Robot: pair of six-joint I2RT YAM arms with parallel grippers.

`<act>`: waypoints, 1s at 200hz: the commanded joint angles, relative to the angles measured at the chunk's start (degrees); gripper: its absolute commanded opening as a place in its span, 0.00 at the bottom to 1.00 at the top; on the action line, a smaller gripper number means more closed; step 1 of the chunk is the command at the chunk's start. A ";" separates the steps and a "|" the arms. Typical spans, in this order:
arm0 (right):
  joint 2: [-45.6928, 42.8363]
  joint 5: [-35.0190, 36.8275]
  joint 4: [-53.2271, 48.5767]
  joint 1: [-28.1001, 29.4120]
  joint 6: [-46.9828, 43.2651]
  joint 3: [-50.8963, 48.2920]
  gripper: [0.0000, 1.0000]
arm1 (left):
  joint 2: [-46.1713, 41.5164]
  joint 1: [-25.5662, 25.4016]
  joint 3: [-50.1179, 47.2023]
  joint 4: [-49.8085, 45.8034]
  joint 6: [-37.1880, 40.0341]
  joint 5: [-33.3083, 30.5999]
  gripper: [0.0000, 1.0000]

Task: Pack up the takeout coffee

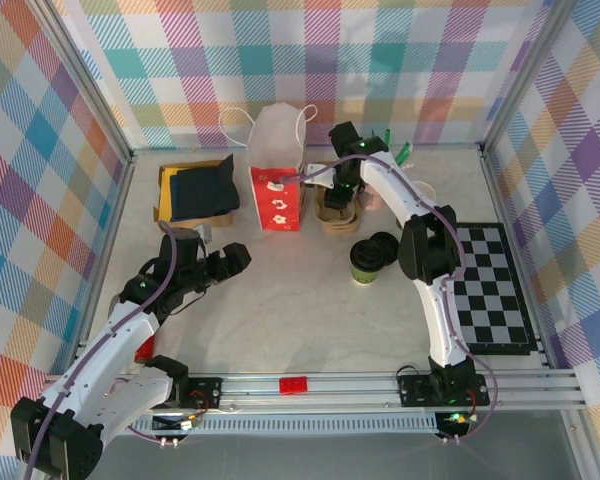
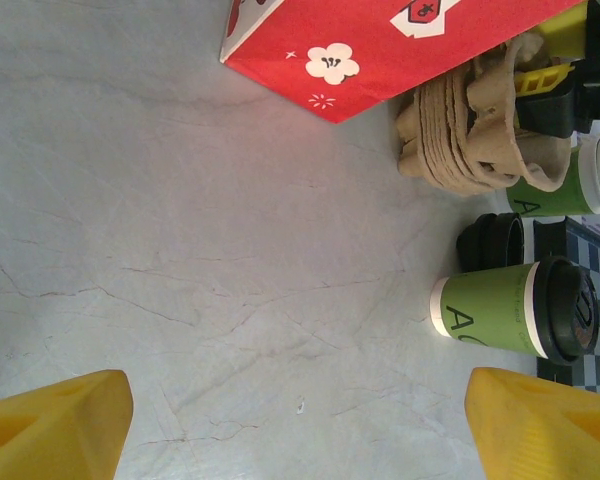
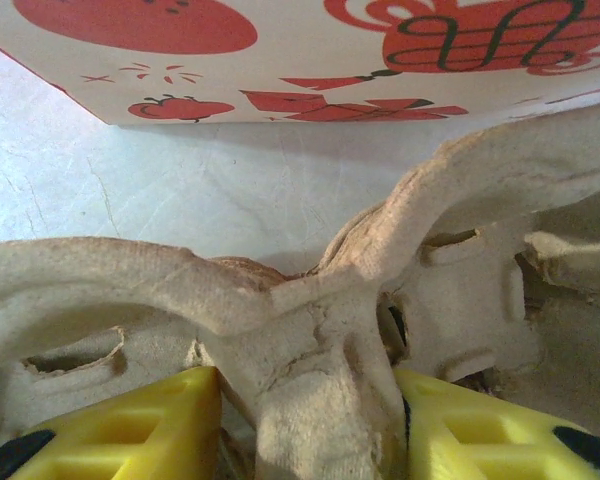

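Right pincer (image 3: 308,385) seems clenched on the middle ridge of the cup carrier (image 3: 310,290), likely to ready it for the coffee cup (image 2: 490,308) standing near it. Left pincer (image 2: 295,385) hangs released, farther off.

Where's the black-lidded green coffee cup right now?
In the top view the coffee cup sits right of centre, beside the spare black lids and just in front of the cardboard carriers.

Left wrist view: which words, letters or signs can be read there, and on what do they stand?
"A": on the side of the takeout coffee.
"A", partly hidden: on the second green cup.
Dark mark on the red bag: cut off, unreadable.
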 commanded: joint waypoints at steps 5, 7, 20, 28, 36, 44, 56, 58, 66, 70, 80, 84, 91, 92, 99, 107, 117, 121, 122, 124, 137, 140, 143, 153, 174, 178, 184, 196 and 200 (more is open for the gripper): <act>-3.92 -0.38 -0.04 1.10 -0.51 -0.28 0.45 | -1.04 1.13 -0.17 0.12 1.24 0.49 0.86; -4.08 -0.35 -0.05 1.14 -0.40 -0.42 0.45 | -1.08 1.14 -0.10 0.04 1.24 0.44 0.86; -5.26 0.08 -0.06 1.52 -0.24 -1.13 0.45 | -1.44 1.18 0.42 -0.66 1.50 0.13 0.86; -6.10 0.37 -0.23 1.76 -0.09 -1.40 0.45 | -1.58 1.18 0.88 -1.17 1.76 -0.03 0.86; -6.86 0.82 -0.23 2.01 0.17 -1.63 0.45 | -1.77 1.18 1.40 -1.70 2.07 -0.24 0.86; -7.65 1.50 -0.25 2.25 0.35 -2.00 0.45 | -1.99 1.18 1.90 -2.14 2.30 -0.46 0.86; -9.03 2.57 -0.46 2.47 0.76 -2.77 0.45 | -2.39 1.18 2.57 -2.80 2.54 -0.74 0.86; -9.25 2.70 -0.42 2.47 0.86 -3.00 0.45 | -2.47 1.18 2.67 -2.91 2.56 -0.74 0.86; -10.21 3.20 -0.35 2.63 1.10 -3.90 0.45 | -2.67 1.18 2.91 -3.16 2.57 -0.75 0.86; -10.79 3.49 -0.32 2.69 1.29 -4.46 0.45 | -2.86 1.18 3.09 -3.31 2.57 -0.81 0.86; -12.18 4.04 -0.32 2.76 1.87 -5.87 0.45 | -3.26 1.18 3.42 -3.66 2.61 -0.92 0.86; -13.01 4.19 -0.19 2.82 2.09 -6.71 0.45 | -3.39 1.18 3.54 -3.83 2.58 -1.06 0.86; -14.21 4.41 0.20 2.87 2.70 -8.10 0.44 | -3.69 1.18 3.74 -4.18 2.67 -1.26 0.86; -14.37 4.45 0.29 2.85 2.81 -8.34 0.44 | -3.68 1.18 3.76 -4.25 2.66 -1.27 0.86; -15.50 4.55 0.53 2.96 3.08 -9.66 0.43 | -3.96 1.18 3.96 -4.48 2.65 -1.28 0.86; -16.65 4.58 0.83 3.15 3.47 -11.05 0.42 | -4.27 1.18 4.17 -4.65 2.65 -1.32 0.86; -18.11 4.69 0.91 3.47 4.15 -12.68 0.42 | -4.47 1.18 4.56 -5.00 2.65 -1.33 0.86; -18.65 4.78 0.92 3.57 4.53 -13.19 0.41 | -4.55 1.18 4.78 -5.18 2.65 -1.32 0.86; -18.79 4.77 0.92 3.64 4.65 -13.35 0.41 | -4.55 1.18 4.81 -5.23 2.65 -1.30 0.86; -19.05 4.76 0.91 3.69 4.78 -13.57 0.41 | -4.68 1.18 4.99 -5.28 2.70 -1.28 0.86; -20.89 4.83 0.92 4.16 6.20 -15.43 0.40 | -4.73 1.18 5.75 -5.72 2.82 -1.38 0.86; -21.33 4.87 0.91 4.27 6.56 -15.85 0.40 | -4.83 1.18 6.01 -5.81 2.85 -1.37 0.86; -21.79 4.81 0.96 4.33 6.89 -16.32 0.40 | -4.82 1.18 6.18 -5.82 2.83 -1.44 0.86; -23.50 4.55 1.45 4.62 8.29 -17.93 0.40 | -4.77 1.18 6.90 -6.08 2.92 -1.70 0.86; -27.19 3.37 1.97 5.43 12.07 -20.94 0.41 | -3.57 1.18 8.84 -6.16 3.26 -2.15 0.86; -27.95 3.25 2.16 5.65 12.71 -21.59 0.41 | -3.15 1.18 9.38 -6.24 3.35 -2.28 0.86; -29.07 3.02 2.41 6.02 13.67 -22.64 0.42 | -2.36 1.18 10.30 -6.33 3.54 -2.46 0.86; -31.57 2.27 2.85 6.80 15.25 -24.50 0.42 | -0.63 1.18 12.06 -6.14 3.96 -2.57 0.86; -32.33 2.22 3.02 7.13 15.85 -25.13 0.43 | 0.02 1.18 12.62 -6.01 4.08 -2.67 0.86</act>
